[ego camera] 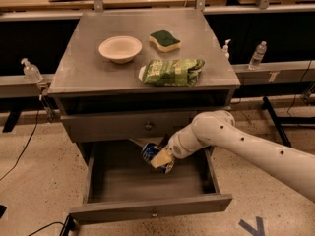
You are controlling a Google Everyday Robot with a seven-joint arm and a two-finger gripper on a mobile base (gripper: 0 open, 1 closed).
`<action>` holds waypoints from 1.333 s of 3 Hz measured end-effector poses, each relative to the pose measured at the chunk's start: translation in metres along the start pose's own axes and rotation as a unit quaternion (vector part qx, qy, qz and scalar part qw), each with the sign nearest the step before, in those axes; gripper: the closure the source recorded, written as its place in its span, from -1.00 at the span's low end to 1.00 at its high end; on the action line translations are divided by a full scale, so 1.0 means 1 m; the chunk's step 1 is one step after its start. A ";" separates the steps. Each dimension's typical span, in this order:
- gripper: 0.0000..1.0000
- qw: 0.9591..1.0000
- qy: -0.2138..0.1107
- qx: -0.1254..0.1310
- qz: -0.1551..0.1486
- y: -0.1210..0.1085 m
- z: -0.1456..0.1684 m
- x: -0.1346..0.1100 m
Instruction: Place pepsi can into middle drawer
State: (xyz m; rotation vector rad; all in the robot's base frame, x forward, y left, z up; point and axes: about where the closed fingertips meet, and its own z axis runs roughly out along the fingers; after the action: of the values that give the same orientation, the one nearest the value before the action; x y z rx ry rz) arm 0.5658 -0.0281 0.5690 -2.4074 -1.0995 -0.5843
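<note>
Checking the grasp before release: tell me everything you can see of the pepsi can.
The pepsi can is small, blue with white marking, seemingly metal. It is tilted, clamped in the gripper, a yellowish finger pad crossing its front. It hangs over the rear of the open middle drawer, just below the upper drawer front, apparently clear of the drawer floor. Only the gripper seems to touch it.

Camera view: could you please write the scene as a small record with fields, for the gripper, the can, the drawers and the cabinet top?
gripper: over the middle drawer, shut on the pepsi can
pepsi can: tilted, held above the drawer floor
middle drawer: pulled open
upper drawer: closed
cabinet top: white bowl, green sponge, green crisp bag
</note>
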 end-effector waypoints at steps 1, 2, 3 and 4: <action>0.95 0.997 -0.021 -0.018 -0.078 0.020 0.021 -0.026; 0.48 0.992 -0.020 -0.060 -0.113 0.031 0.041 -0.044; 0.01 0.990 -0.014 -0.070 -0.121 0.035 0.043 -0.041; -0.43 0.990 -0.014 -0.069 -0.121 0.034 0.044 -0.041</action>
State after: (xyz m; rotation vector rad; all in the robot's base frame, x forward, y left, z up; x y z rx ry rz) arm 0.5760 -0.0493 0.5038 -2.4207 -1.4201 -0.7285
